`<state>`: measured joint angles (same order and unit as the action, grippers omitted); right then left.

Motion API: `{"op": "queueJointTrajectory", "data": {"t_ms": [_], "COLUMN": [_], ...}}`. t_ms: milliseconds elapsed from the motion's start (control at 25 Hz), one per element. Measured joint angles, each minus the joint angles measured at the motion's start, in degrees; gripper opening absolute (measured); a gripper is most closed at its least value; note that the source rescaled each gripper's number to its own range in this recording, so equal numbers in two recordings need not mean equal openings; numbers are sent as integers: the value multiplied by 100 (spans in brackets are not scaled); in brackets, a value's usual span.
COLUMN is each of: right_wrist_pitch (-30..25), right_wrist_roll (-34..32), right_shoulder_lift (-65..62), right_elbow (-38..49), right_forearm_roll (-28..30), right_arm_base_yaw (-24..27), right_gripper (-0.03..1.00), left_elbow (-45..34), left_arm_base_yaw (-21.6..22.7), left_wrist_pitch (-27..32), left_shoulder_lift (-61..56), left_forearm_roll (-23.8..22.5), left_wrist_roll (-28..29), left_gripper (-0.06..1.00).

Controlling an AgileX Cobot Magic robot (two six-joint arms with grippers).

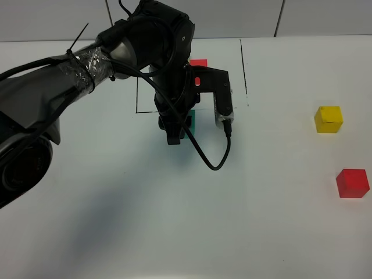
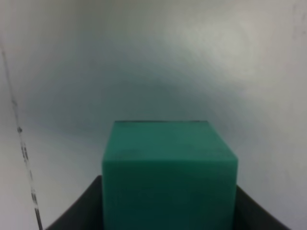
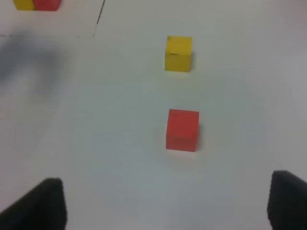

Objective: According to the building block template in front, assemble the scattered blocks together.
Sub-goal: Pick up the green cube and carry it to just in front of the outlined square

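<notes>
Placing the teal cube (image 2: 169, 172): left gripper (image 1: 177, 135) is clamped on it, just outside the template (image 1: 199, 63) outline, while right gripper (image 3: 168, 201) gapes empty near the red cube (image 3: 182, 129) and yellow cube (image 3: 178, 53). Next is probably release, then fetch yellow.

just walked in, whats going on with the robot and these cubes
The left end effector is shut on the teal cube, holding it just outside the black outline of the template. The yellow cube and red cube lie apart from each other on the right side of the table, untouched. The right end effector is open above the table, holding nothing, with both cubes ahead of it. None of these three cubes is joined yet.
</notes>
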<state>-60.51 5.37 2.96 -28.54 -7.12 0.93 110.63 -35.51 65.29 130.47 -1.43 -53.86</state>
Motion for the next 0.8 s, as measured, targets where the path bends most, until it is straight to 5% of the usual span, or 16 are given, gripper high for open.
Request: {"op": "queueJointTrajectory", "data": {"t_ms": [800], "right_wrist_pitch": [0], "right_wrist_roll": [0], "right_shoulder_lift": [0], "right_elbow": [0], "right_forearm_roll": [-1], "right_arm_base_yaw": [0], "right_gripper": [79], "left_elbow": [6], "left_arm_base_yaw": [0], "left_wrist_pitch": [-138], "left_shoulder_lift": [403], "left_forearm_roll": [25], "left_wrist_roll": [-25], "left_gripper": [1]}}
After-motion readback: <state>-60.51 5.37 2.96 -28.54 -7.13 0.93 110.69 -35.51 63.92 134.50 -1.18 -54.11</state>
